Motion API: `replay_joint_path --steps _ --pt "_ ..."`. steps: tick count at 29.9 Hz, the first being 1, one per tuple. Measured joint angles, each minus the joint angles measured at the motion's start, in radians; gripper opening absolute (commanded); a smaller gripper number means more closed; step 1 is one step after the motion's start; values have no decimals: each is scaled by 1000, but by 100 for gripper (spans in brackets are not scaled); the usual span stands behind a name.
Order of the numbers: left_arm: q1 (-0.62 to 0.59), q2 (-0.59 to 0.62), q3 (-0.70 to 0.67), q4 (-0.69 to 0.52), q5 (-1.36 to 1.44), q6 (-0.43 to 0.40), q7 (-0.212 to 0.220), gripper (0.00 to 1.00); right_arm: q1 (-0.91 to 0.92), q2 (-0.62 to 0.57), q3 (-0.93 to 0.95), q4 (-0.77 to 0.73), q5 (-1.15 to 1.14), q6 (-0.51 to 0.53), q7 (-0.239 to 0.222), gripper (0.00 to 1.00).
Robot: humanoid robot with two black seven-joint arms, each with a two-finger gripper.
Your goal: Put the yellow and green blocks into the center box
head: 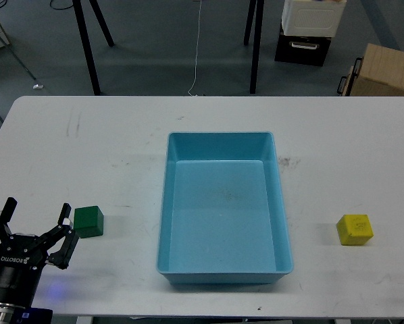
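At about eight o'clock in the head view, the left gripper (pixel 36 219) stands with its two fingers spread wide and nothing between them; the arm's body is cut off by the lower edge. Just beside its right finger, toward the centre, the green block (pixel 88 221) sits flat on the white table (pixel 87 148), not yet touched. The step in hand looks like the approach to this cube: the next move calls for shifting the open fingers rightward and down until they straddle it, then closing.

At the centre lies the light-blue tray (pixel 280 202), nothing in it, so neither block has been placed. The green block lies at the tray's nine o'clock, well apart from its wall.

At about four o'clock the yellow block (pixel 355 230) rests on the table, near the right edge, with a faint mark on its top face that is too small to read.

The right gripper is out of view.
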Motion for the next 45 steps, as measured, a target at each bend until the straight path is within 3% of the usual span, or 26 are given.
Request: replay_joint_path --steps 8,15,21,27,30,38,45 --pt "-13 7 20 1 20 0 -1 100 18 -40 16 4 -86 0 0 100" --pt "-36 8 23 13 25 0 1 100 142 -361 51 1 -318 -93 -3 100" --pt "-55 8 23 13 26 0 1 100 271 -679 -61 -40 -514 -149 -28 100" --pt "-87 1 23 14 27 0 1 100 518 -978 -353 -100 -656 -200 -82 100" --pt "-104 -2 23 16 27 0 1 100 720 -1056 -572 -112 -750 -199 -118 100" --pt "-132 -5 24 51 31 0 1 100 1239 -1063 -1181 -110 -991 -162 -165 100" --pt "-137 -8 42 60 48 0 0 100 1502 -983 -1526 -108 -1080 -126 -180 100"
